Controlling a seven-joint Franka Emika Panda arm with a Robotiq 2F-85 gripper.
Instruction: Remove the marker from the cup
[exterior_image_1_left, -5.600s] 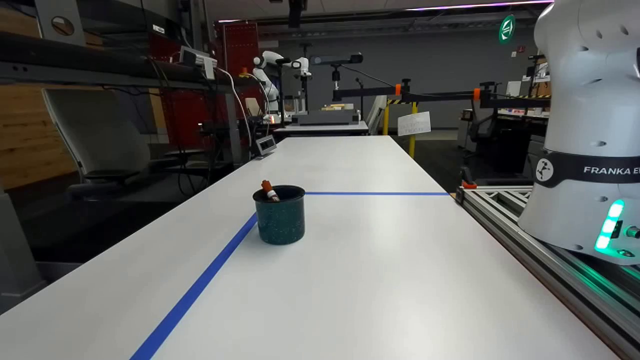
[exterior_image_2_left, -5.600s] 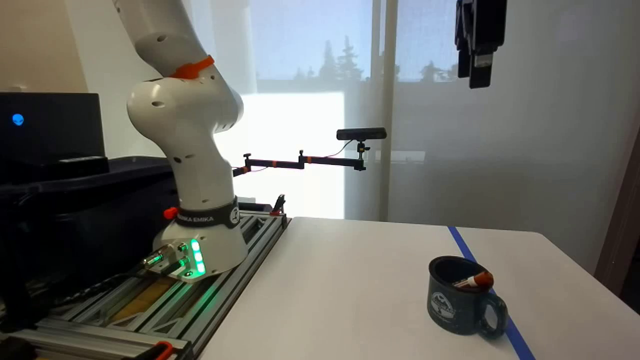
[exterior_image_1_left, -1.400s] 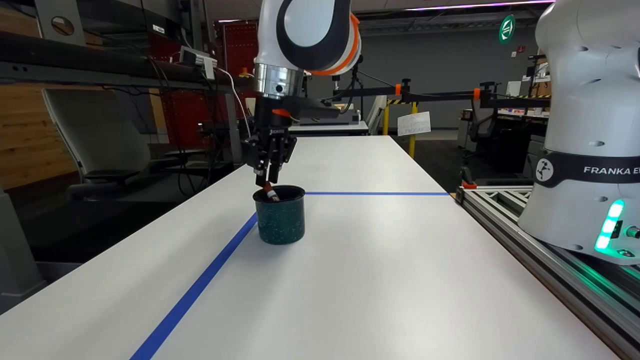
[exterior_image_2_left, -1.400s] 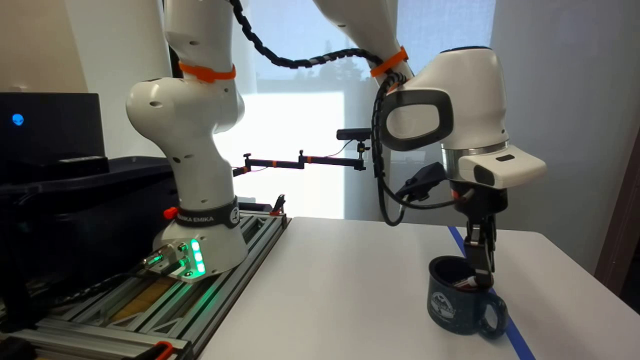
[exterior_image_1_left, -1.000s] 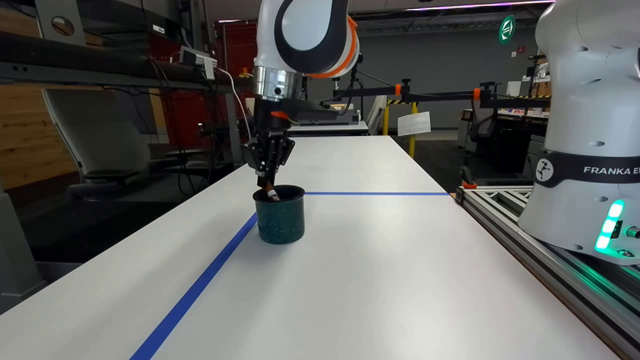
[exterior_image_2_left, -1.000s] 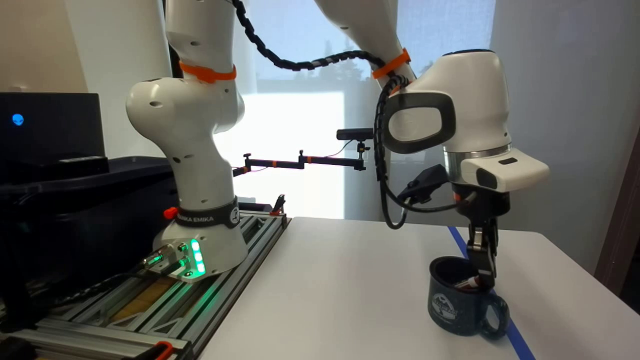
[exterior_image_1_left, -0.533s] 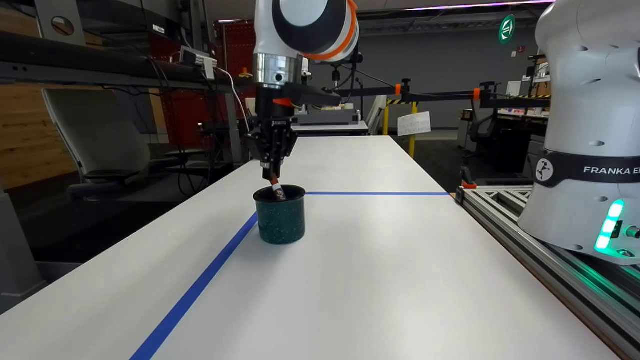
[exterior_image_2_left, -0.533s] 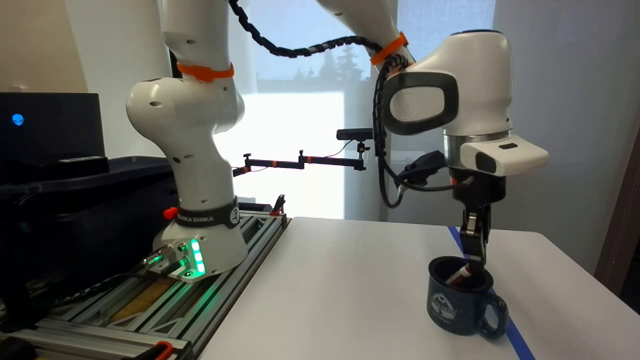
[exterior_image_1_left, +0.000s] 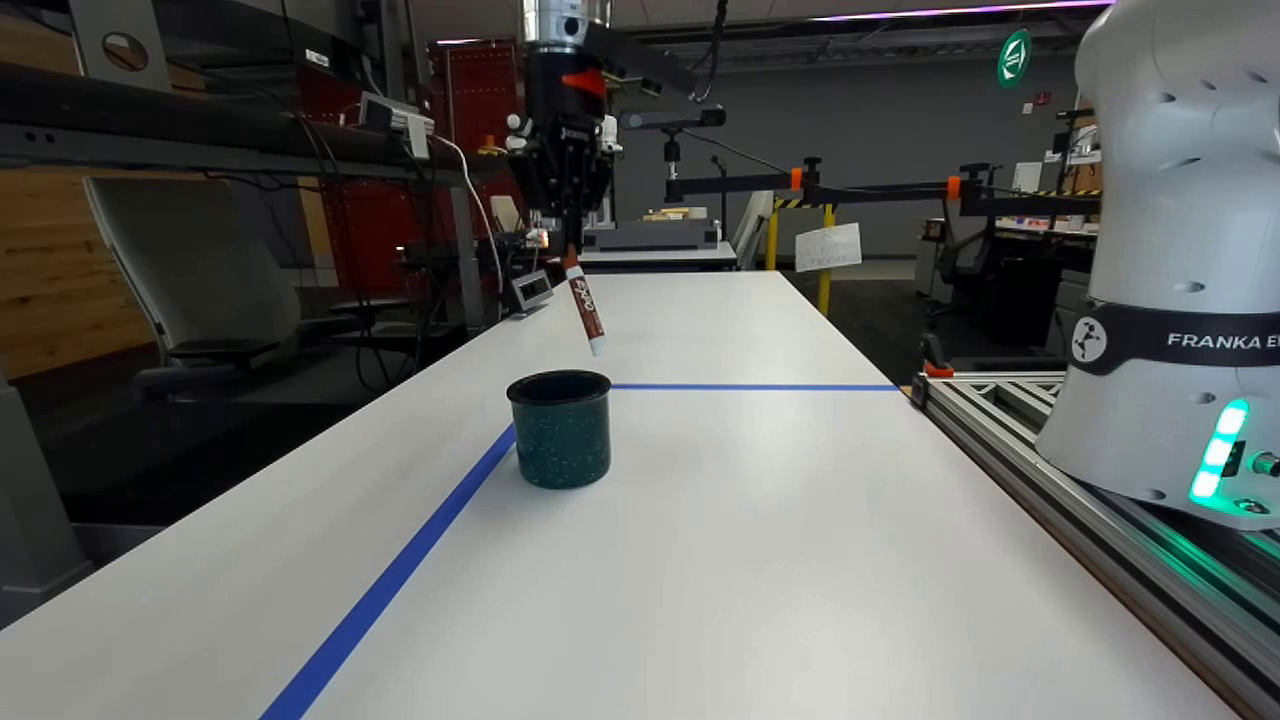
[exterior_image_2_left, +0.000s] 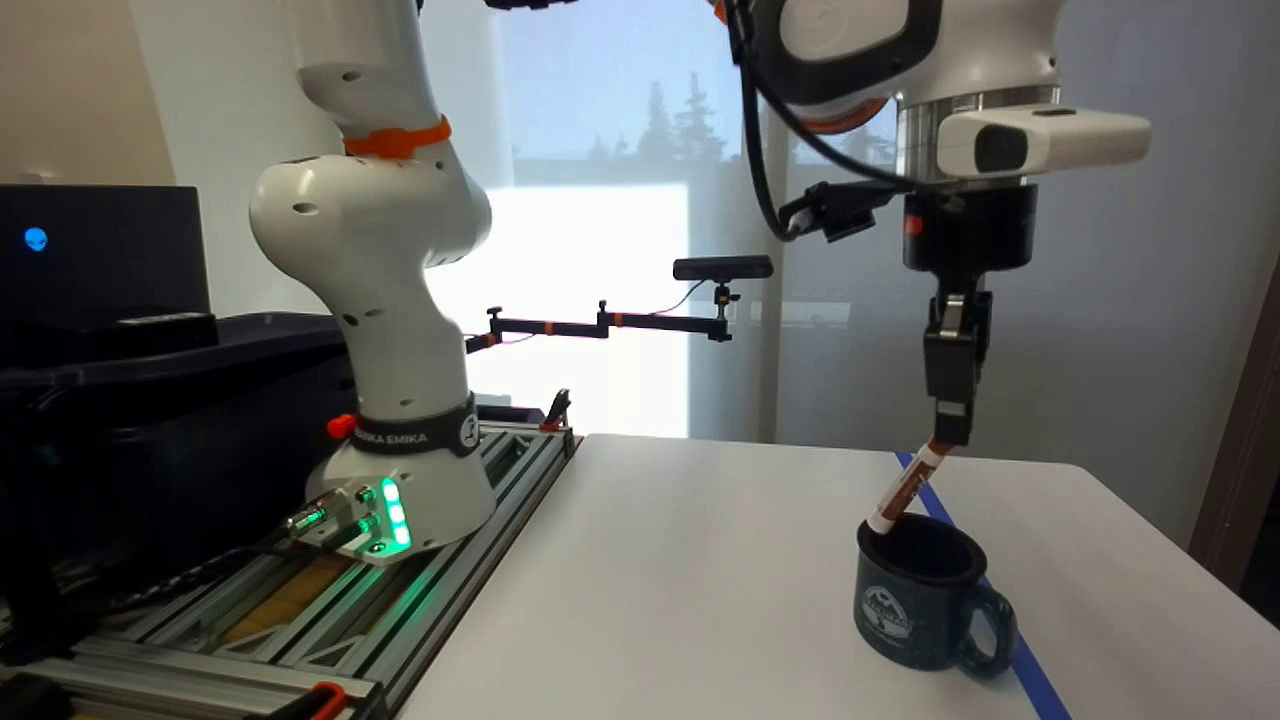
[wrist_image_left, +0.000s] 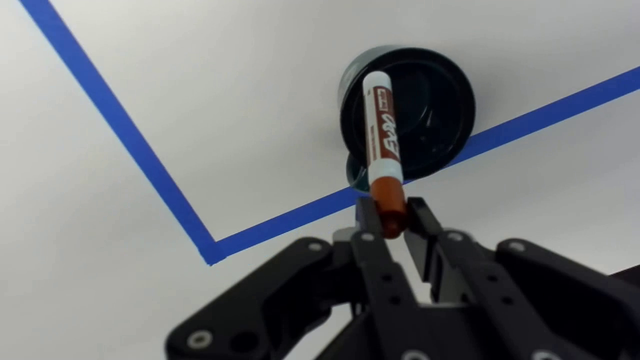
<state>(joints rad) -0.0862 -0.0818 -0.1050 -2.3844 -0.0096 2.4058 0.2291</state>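
Observation:
The marker (wrist_image_left: 382, 122), brown and white with an orange cap, hangs tilted from my gripper (wrist_image_left: 391, 205), whose two fingers press on the cap from both sides. In an exterior view the white lower end of the marker (exterior_image_1_left: 585, 310) is above the rim of the dark teal cup (exterior_image_1_left: 561, 440). From another angle that end overlaps the far rim of the cup (exterior_image_2_left: 920, 610). The cup stands upright on the table, its handle visible and its inside holding nothing that I can see. My gripper (exterior_image_2_left: 953, 425) points down, above the cup.
Blue tape (wrist_image_left: 290, 217) lines the white table (exterior_image_1_left: 760, 560) and passes by the cup. A small grey device (exterior_image_1_left: 531, 290) sits near the table's far edge. Metal rails (exterior_image_2_left: 480, 560) run along the arm's base. A camera on a bracket (exterior_image_2_left: 722, 268) stands behind.
The fingers have closed on the marker's cap since the older frames. My gripper has risen, lifting the marker from inside the cup to above it. The cup stays in place.

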